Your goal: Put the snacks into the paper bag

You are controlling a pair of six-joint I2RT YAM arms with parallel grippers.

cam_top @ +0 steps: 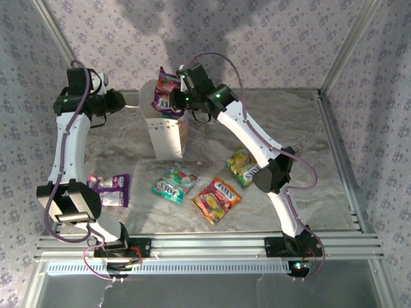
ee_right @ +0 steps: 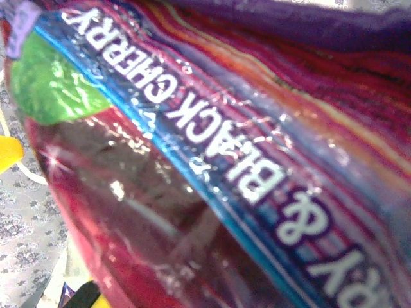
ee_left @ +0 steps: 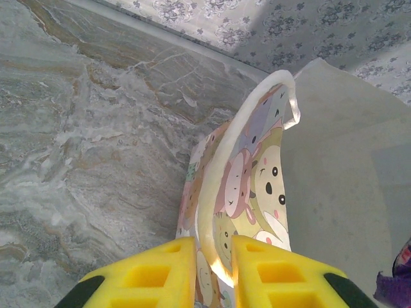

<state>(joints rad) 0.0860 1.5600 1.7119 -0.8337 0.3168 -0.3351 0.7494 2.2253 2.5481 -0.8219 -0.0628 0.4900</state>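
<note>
Your left gripper (ee_left: 213, 273) is pinching the handle of the bag (ee_left: 257, 186) between nearly closed jaws, while your right gripper (cam_top: 179, 96), clamped on a packet (cam_top: 165, 90), is hanging just above its mouth; next, lower and release.

Marbled grey tabletop (cam_top: 308, 128); lilac floral walls (cam_top: 289, 38); aluminium rail (cam_top: 212, 244).
</note>
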